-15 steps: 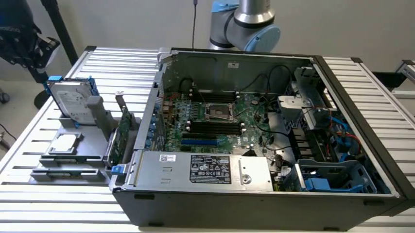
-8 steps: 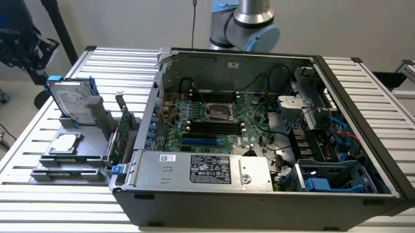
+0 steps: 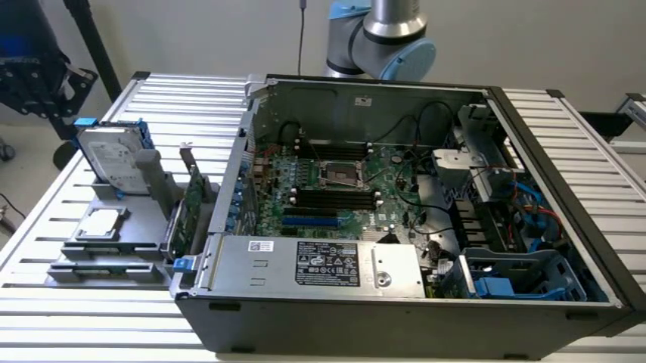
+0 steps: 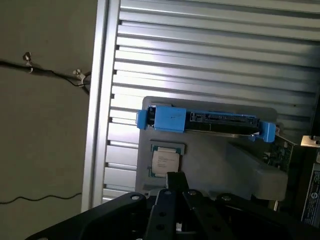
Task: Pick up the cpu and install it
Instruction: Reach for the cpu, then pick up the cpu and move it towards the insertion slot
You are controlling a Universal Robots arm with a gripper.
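The cpu [image 3: 101, 223] is a small flat square chip with a silvery top. It lies flat in a recess of the grey holder [image 3: 141, 219] on the slatted table, at the exterior view's left. In the wrist view the cpu [image 4: 165, 161] lies just beyond the tips of my gripper [image 4: 175, 177], apart from them. The black fingers [image 4: 170, 200] are shut together with nothing between them. The open computer case [image 3: 565, 189] shows its motherboard with the empty cpu socket [image 3: 343, 175] near the middle.
A silver hard drive with blue rails [image 3: 106, 155] [image 4: 205, 122] stands on the holder behind the cpu. Upright green circuit cards [image 3: 187, 208] stand between the holder and the case wall. The arm's base [image 3: 383, 38] rises behind the case. The table edge [image 4: 97, 100] drops to a floor with cables.
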